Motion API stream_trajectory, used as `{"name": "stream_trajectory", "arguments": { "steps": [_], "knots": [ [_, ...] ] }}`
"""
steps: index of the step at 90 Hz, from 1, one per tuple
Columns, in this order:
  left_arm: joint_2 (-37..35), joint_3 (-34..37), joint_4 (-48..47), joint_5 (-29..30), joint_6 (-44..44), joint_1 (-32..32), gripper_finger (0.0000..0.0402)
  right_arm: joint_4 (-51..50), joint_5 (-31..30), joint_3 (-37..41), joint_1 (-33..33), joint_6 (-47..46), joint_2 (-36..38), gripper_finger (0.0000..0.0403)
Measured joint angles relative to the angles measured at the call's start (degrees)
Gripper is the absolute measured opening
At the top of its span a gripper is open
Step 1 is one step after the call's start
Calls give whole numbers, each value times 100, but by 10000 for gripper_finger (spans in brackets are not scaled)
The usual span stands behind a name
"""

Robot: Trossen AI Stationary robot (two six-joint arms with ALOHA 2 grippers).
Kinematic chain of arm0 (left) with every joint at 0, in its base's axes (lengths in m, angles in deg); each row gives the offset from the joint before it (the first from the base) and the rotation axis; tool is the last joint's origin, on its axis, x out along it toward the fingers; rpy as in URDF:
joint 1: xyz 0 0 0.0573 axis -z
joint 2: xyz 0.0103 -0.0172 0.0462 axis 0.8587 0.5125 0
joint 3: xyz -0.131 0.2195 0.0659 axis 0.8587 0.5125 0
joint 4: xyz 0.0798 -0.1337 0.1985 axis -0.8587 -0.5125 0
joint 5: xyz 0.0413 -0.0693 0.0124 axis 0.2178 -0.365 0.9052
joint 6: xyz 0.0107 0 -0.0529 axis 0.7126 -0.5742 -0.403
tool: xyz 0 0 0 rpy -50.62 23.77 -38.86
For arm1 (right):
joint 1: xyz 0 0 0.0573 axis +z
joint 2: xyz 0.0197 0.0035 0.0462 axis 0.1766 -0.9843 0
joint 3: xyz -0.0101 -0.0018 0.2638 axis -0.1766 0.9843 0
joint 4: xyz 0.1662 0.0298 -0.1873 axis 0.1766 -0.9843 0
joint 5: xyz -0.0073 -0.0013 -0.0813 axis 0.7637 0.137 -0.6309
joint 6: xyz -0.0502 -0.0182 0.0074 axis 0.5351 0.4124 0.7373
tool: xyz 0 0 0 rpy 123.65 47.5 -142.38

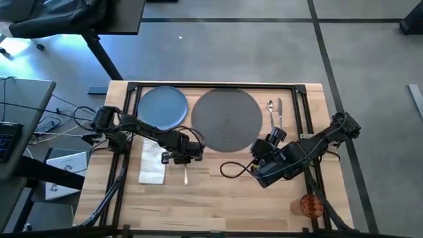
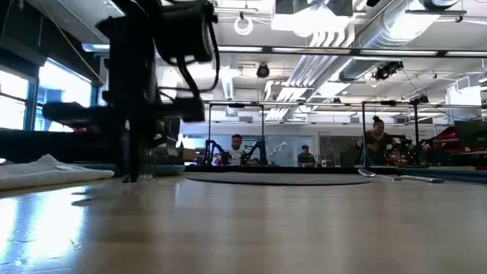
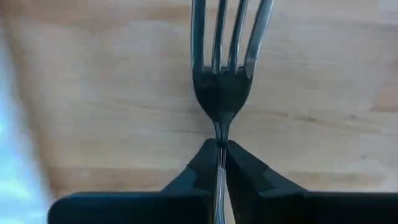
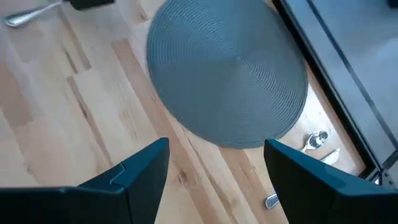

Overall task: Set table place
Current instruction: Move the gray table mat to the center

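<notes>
From up top I have the pale wood table (image 1: 218,192) with the grey woven mat (image 1: 226,120) near its far edge and the blue plate (image 1: 162,107) just beside it, rims apparently touching, though I can't be sure from here. The white napkin (image 1: 153,161) lies near the plate's near side, partly covered by my left arm. My left gripper (image 3: 221,158) is clamped tight on the fork (image 3: 225,74) at its neck, just beside the napkin; the handle is visible between the fingers, the tine tips cut off in the wrist view. My right gripper (image 4: 214,165) hangs over bare wood near the mat with its fingers wide apart, nothing between them. The spoon (image 1: 270,111) and knife (image 1: 279,112) lie side by side just right of the mat. The orange cup (image 1: 310,205) sits near the front edge, half behind the frame.
</notes>
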State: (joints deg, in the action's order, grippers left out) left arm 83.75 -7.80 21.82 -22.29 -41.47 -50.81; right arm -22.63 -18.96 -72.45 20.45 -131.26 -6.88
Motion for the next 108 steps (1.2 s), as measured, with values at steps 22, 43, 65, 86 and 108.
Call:
{"name": "stream_trajectory", "arguments": {
  "steps": [22, 43, 65, 86, 108],
  "knots": [
    [-1318, -439, -1632, -153, 380, 287, 1, 2, -43, 0, -304, -1, 0, 248],
    [-2486, 593, -2962, 54, 502, 112, 0, 197, -48, 0, -624, 31, 2, 248],
    [-2988, 2253, -1531, 59, 577, -166, 0, 248, 73, 0, -859, 42, 2, 248],
    [-2922, 2848, -799, -66, 677, -144, 0, 320, 256, 0, -1079, -3, 2, 248],
    [-2924, 3091, -442, -129, 647, -38, 2, 605, 326, 0, -1333, -1, 2, 248]
  ]
}}
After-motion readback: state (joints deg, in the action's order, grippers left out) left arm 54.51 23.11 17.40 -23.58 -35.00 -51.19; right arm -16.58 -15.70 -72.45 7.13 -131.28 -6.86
